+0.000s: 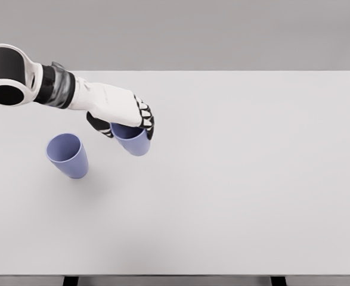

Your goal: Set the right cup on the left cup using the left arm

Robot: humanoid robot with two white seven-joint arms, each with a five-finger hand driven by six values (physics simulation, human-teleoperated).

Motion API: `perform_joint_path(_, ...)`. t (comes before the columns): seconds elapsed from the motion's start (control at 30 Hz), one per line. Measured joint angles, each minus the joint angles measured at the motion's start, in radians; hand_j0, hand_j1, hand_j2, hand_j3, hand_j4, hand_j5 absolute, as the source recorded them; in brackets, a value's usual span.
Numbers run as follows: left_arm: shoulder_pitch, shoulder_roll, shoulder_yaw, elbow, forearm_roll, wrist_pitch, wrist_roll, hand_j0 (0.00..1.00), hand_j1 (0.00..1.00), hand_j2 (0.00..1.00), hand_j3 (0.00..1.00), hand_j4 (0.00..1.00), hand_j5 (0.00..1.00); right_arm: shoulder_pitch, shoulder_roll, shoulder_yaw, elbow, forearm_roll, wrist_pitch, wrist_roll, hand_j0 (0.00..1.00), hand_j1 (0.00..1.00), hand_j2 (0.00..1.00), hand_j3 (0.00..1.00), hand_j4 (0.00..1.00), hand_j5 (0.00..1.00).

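Right of the standing cup, and a little farther back on the table, hangs the held cup, a blue-violet tumbler of the same colour and shape. Only its lower body and part of its rim show; the rest is hidden under the palm. It appears tilted slightly, its base pointing down and to the right, and whether it touches the tabletop or is lifted clear cannot be told from this view.

Clamped around the held cup's upper part is the left hand, white on the back with black fingers. Its fingers curl down over the rim on the side away from the standing cup, while the dark thumb presses on the near side, so the cup is pinched between them.

The standing cup is upright, mouth open toward the camera, on the white surface. It is near the held cup but apart from it, with a strip of bare table between the two. Nothing rests inside it that can be seen.

Behind the hand, the left arm stretches up and left from the held cup, past a grey wrist cuff to a black and white joint at the picture's edge.
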Motion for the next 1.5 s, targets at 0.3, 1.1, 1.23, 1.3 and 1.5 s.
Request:
perform_joint_path(0.3,-0.044,0.055,0.0,-0.049,0.012,-0.004,0.0,0.58,0.58,0.58,0.58,0.58,0.58,0.0,0.0,0.0,0.0,0.0,0.0,0.0,1.0,1.0,1.0,1.0,1.0,1.0)
perform_joint_path(1.1,-0.126,0.21,-0.006,-0.111,0.031,-0.071,0.0,0.58,0.58,0.58,0.58,0.58,0.58,0.0,0.0,0.0,0.0,0.0,0.0,0.0,1.0,1.0,1.0,1.0,1.0,1.0)
perform_joint_path(1.23,-0.129,0.24,-0.006,-0.112,0.029,-0.089,0.0,0.58,0.58,0.58,0.58,0.58,0.58,0.0,0.0,0.0,0.0,0.0,0.0,0.0,1.0,1.0,1.0,1.0,1.0,1.0)
perform_joint_path(1.3,-0.13,0.252,-0.006,-0.113,0.028,-0.095,0.0,0.57,0.57,0.57,0.57,0.57,0.57,0.0,0.0,0.0,0.0,0.0,0.0,0.0,1.0,1.0,1.0,1.0,1.0,1.0)
perform_joint_path(1.5,-0.129,0.28,-0.01,-0.117,0.022,-0.108,0.0,0.57,0.57,0.57,0.57,0.57,0.57,0.0,0.0,0.0,0.0,0.0,0.0,0.0,1.0,1.0,1.0,1.0,1.0,1.0)
